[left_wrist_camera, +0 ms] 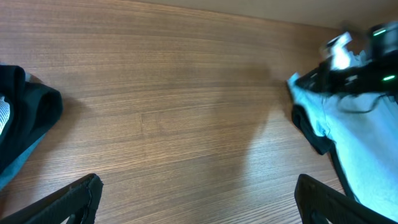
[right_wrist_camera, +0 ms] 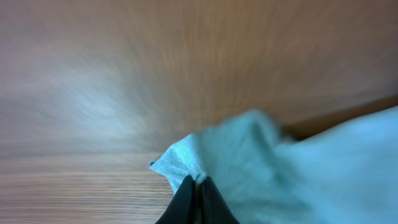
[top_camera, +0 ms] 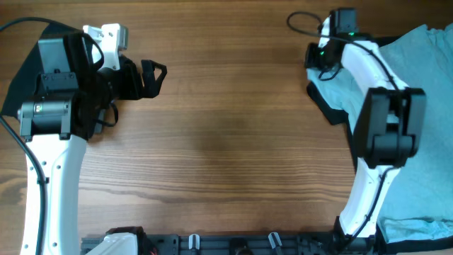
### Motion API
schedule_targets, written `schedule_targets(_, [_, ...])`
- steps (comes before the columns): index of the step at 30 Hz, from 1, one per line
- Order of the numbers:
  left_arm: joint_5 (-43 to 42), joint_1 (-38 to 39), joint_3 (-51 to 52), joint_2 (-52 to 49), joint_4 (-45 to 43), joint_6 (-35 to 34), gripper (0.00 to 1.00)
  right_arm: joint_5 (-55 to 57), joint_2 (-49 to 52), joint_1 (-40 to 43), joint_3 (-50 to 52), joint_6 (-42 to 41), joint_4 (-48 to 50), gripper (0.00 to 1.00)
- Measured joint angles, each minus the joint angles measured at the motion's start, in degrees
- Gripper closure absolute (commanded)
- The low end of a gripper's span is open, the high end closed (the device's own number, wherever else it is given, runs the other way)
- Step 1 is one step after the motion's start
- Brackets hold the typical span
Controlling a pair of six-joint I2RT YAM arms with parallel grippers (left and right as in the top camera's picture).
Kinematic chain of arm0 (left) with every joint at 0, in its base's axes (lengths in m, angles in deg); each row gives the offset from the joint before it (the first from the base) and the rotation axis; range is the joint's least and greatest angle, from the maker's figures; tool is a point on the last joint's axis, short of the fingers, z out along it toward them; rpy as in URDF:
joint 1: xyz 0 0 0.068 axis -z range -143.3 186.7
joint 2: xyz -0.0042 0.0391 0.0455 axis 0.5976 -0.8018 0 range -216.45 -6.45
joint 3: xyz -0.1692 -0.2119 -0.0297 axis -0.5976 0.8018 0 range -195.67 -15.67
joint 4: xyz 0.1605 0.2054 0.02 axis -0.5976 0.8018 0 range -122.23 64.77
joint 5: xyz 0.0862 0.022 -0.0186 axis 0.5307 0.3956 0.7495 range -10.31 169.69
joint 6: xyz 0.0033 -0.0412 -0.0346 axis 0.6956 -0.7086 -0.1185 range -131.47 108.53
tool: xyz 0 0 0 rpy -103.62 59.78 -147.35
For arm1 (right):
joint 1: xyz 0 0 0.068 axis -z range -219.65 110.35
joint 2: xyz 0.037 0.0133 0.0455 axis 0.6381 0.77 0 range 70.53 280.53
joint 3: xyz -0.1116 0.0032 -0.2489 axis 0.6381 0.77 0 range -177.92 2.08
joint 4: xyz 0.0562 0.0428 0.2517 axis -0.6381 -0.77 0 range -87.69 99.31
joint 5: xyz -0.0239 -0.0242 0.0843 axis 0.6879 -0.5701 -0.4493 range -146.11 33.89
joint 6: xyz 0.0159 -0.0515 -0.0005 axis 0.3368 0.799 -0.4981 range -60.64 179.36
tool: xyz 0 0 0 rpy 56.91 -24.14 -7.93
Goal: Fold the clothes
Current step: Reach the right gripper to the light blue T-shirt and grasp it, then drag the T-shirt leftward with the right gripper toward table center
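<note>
A pale sky-blue T-shirt (top_camera: pixel 425 127) lies over the table's right side and hangs off the right edge. My right gripper (top_camera: pixel 320 57) is shut on a corner of it near the far right of the table; the pinched blue corner shows in the lower right of the right wrist view (right_wrist_camera: pixel 186 163). A black garment (top_camera: pixel 333 110) lies under the shirt's left edge. My left gripper (top_camera: pixel 152 76) is open and empty above bare wood at the far left. Its two fingertips frame the left wrist view (left_wrist_camera: pixel 198 198), where the blue shirt (left_wrist_camera: pixel 367 149) shows at the right.
A black cloth (top_camera: pixel 25 67) lies at the far left under the left arm, and it shows in the left wrist view (left_wrist_camera: pixel 28 118). Bare wooden tabletop (top_camera: pixel 233 134) spans the middle. The arm bases and a rail (top_camera: pixel 233 244) sit along the front edge.
</note>
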Motion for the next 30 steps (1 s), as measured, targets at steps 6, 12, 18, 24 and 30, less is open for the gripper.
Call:
schedule_targets(6, [0.0,0.0,0.0,4.5,-0.6,0.0,0.0,-0.8,-18.3,0.7,-5.0,1.8,3.4,0.95])
schedule_targets(12, [0.7,0.0,-0.1,16.7,-0.7,0.0,0.0,-10.4,-27.3,-7.6,-6.4,2.0,-2.9,0.93])
schedule_targets(18, [12.0,0.0,-0.7,30.4,-1.5,0.0,0.0,-18.1,-21.7,-42.4,-6.1,3.3,-8.7,0.2])
schedule_targets(24, [17.7,0.0,-0.7,31.1,-2.4,0.0,0.0,-6.2,-18.5,-57.6,-6.0,6.8,-10.4,0.09])
schedule_targets(30, [13.6,0.0,-1.1,20.3,-2.4,0.0,0.0,0.7,-26.5,-36.7,-6.0,1.3,-9.5,0.09])
